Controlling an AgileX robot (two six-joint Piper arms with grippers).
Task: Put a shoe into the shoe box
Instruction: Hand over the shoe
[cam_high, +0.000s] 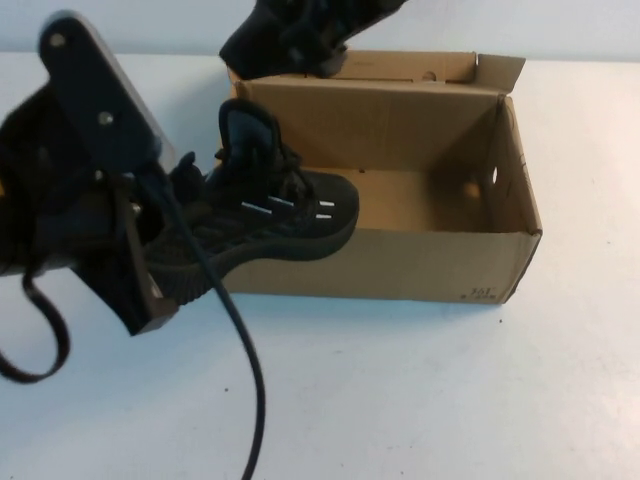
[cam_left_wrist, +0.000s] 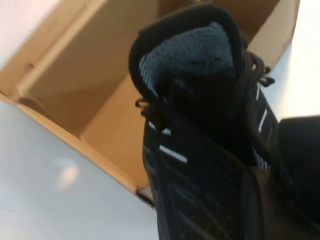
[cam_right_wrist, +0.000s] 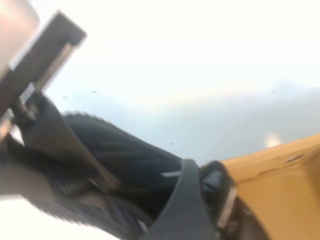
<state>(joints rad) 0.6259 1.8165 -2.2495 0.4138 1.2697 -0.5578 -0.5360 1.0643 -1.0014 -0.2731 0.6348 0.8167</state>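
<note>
White tabletop (cam_high: 420, 390) fills the scene, and on it we see a brown cardboard box (cam_high: 400, 262) lying open, its flap lid standing up along the far side. We see a round hole in the box's right end wall.

We see the shoe (cam_high: 270, 215), black with short white dashes, tilted over the box's left end. Its toe hangs in the air above the near wall of the box, while its heel sticks out over the tabletop. Its grey-lined opening faces up.

Our left gripper (cam_left_wrist: 280, 200) is at the box's left end, closed on the shoe at the heel, with one finger pressed along the shoe's side. A black cable (cam_high: 240, 370) hangs from this arm toward the near edge.

Our right gripper (cam_high: 300, 40) hovers above the box's far left corner, just behind the shoe. We see its jaws spread apart, holding nothing.
</note>
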